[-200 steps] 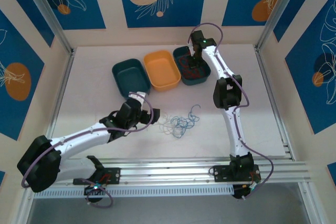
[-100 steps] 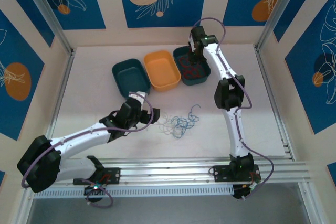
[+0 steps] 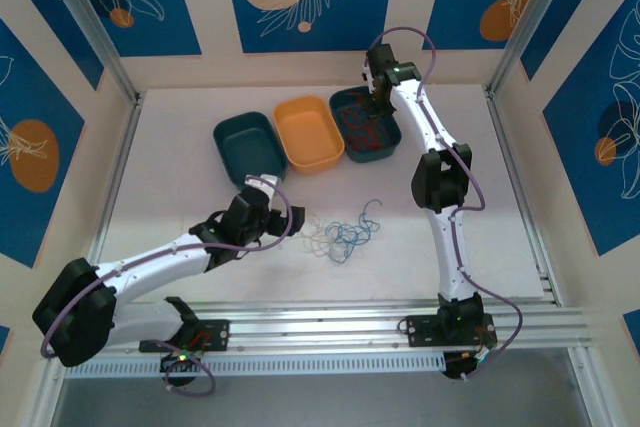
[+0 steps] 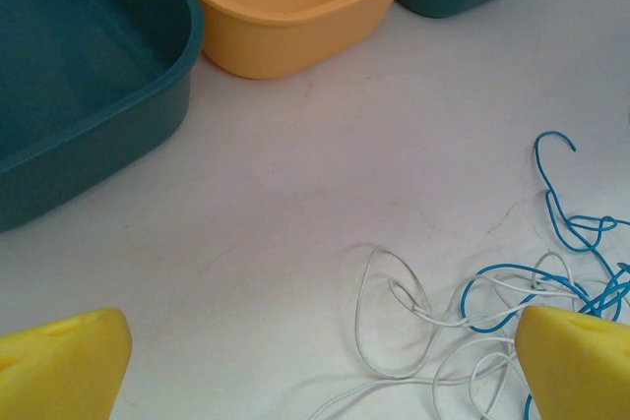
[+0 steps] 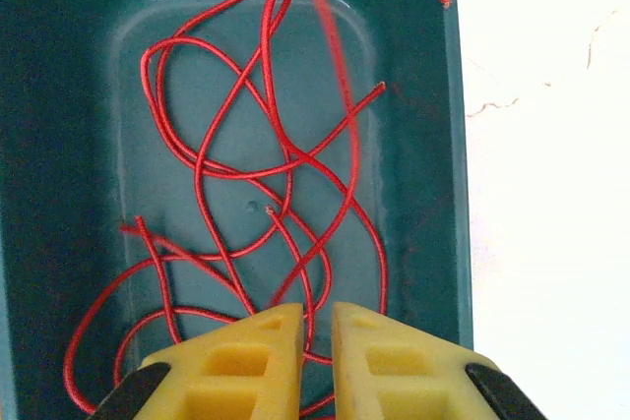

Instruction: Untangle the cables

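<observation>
Sorting by colour appears to be the step in hand, with the orange bin (image 3: 308,134) serving as the reference point. The red cables (image 5: 285,172) lie loosely coiled in the teal bin (image 5: 423,145) touching the orange bin's right side. The right gripper (image 5: 315,327) hovers over that bin, its fingers pressed almost together with only a thin slit between them and no strand visibly caught there. The tangle (image 3: 343,235) of blue and white cables rests on the table (image 3: 180,187), on the arm-base side of the orange bin and well apart from it. The left gripper (image 4: 317,366) sits low on that same side, jaws spread wide, with white loops (image 4: 394,282) just ahead of it and blue strands (image 4: 566,223) off to its right. To perform the step well, lift the right gripper straight up and confirm that no red strand trails over the rim. Then select one free end or outer loop, not the knotted centre, and pinch only that strand. Draw it out slowly away from the orange bin, so that the light wires do not drag the whole tangle along. An empty teal bin (image 3: 248,145) stands on the orange bin's left.
</observation>
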`<state>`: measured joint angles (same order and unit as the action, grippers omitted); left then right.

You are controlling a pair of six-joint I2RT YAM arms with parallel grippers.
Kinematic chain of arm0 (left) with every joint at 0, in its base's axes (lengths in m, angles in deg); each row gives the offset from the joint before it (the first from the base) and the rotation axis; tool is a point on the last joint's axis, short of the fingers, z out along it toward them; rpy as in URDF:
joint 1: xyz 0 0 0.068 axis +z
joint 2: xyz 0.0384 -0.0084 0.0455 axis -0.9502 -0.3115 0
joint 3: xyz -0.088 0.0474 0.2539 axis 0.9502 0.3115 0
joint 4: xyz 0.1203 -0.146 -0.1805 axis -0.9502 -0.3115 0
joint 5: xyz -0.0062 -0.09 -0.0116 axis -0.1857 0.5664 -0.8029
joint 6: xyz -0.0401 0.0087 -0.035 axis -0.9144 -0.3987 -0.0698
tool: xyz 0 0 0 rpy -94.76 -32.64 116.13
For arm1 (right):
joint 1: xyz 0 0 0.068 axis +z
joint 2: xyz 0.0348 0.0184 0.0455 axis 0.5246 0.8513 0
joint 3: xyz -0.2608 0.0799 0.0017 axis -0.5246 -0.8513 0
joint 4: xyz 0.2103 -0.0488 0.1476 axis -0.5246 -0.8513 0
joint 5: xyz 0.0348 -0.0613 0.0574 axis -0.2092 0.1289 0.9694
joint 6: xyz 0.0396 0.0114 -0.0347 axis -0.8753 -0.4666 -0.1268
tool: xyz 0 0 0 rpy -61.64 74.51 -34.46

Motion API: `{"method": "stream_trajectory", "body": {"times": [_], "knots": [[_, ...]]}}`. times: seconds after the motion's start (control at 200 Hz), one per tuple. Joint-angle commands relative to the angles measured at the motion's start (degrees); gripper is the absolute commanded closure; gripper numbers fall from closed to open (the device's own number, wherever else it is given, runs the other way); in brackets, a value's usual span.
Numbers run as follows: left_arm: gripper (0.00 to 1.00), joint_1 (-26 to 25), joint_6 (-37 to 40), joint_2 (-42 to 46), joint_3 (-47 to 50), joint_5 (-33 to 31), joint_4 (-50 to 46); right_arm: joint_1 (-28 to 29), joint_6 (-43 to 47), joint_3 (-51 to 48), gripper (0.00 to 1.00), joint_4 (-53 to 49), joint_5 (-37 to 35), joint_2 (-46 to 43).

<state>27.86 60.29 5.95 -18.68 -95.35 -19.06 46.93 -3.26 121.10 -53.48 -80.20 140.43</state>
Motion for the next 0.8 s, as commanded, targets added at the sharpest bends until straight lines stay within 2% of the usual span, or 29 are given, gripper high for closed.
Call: {"method": "stream_trajectory", "body": {"times": [0.0,0.18,0.38,0.795], "knots": [[0.00,0.40,-0.23,0.32,-0.66,0.11,0.49,-0.31,-0.92,0.96,0.84,-0.67,0.22,1.52],[0.00,0.40,-0.31,-0.69,-1.46,0.17,0.54,-0.25,-1.15,1.81,0.83,-1.66,0.67,1.52],[0.00,0.42,-0.49,-1.58,-2.48,-0.42,0.51,0.40,-2.09,0.79,0.79,-2.86,-0.07,-2.32],[0.00,0.39,-1.01,-0.42,-1.64,-0.33,0.65,0.85,-9.64,-12.40,0.72,-3.74,-6.22,-13.56]]}}
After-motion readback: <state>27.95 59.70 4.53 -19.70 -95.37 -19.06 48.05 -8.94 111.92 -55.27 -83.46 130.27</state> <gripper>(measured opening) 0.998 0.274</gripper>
